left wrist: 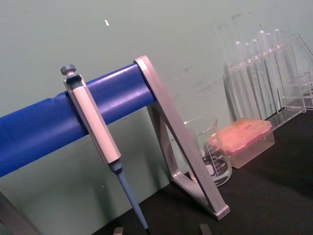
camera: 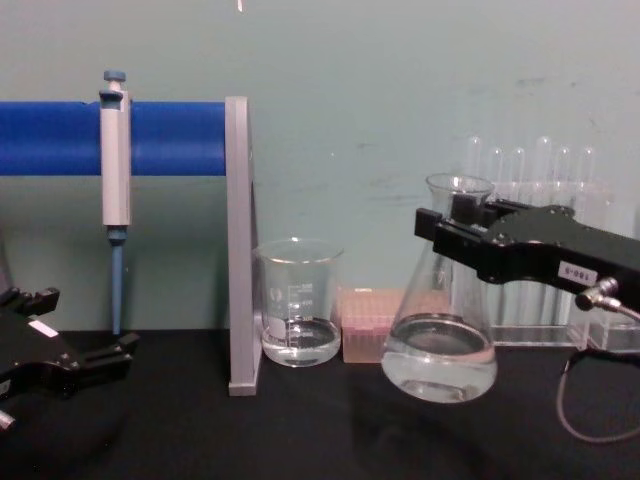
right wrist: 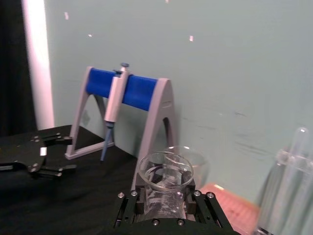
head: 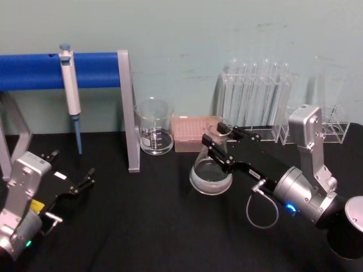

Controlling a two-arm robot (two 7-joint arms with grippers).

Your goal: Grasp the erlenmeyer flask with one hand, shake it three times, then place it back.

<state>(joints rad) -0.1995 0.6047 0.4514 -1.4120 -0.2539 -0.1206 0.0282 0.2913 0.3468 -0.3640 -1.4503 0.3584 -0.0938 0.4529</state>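
Now right tool [head: 217,139] tight around erlenmeyer flask [head: 210,173] neck, beaker [head: 154,127] near leftward, black table [head: 147,215] in front; left tool [head: 72,164] agape.

The head view looks down and forward over the tabletop [head: 147,226], taking in the left pincer [head: 71,167] and the right pincer [head: 215,137]. The chest view sits low and faces straight ahead, between the left pincer and the right pincer. Each wrist view looks ahead from behind its own pincer: the right past the erlenmeyer flask [right wrist: 165,181], the left tilted. All four share the blue rack [head: 34,71] beyond the left pincer.
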